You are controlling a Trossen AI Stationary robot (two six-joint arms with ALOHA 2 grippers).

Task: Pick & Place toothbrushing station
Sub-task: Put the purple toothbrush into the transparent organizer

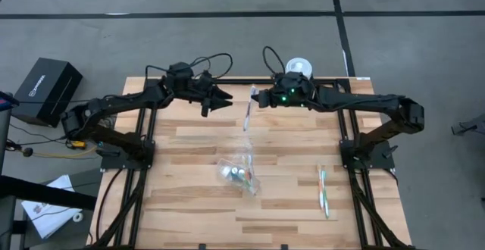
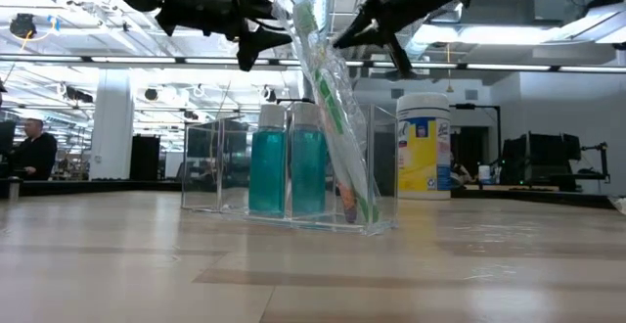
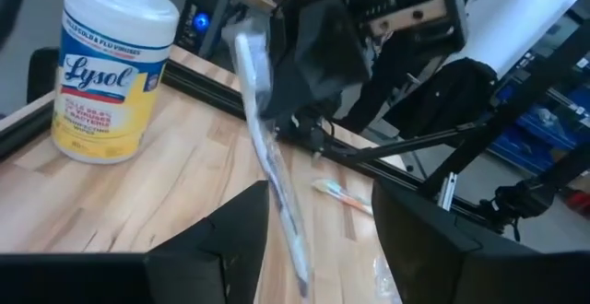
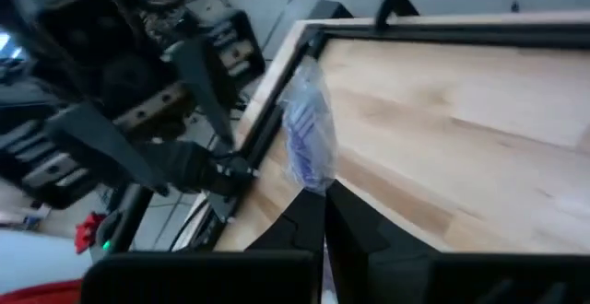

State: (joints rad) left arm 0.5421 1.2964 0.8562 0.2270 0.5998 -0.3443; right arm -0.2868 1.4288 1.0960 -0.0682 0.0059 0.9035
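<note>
Bag [image 1: 248, 114] hangs pinched in my right gripper [image 1: 258, 97], fingers clamped tight on its top, so my left gripper [image 1: 221, 101], fingers parted and empty, can reach it.

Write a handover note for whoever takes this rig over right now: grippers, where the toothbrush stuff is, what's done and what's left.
Right gripper: shut on a bagged toothbrush, held up at the table's far edge.
Left gripper: open, beside it, not gripping.
Clear plastic holder with two teal bottles: mid-table.
Two toothbrushes: loose on the right side.
Lysol tub: far edge.
Done: one brush lifted. Left: placing it, then the loose brushes.
</note>
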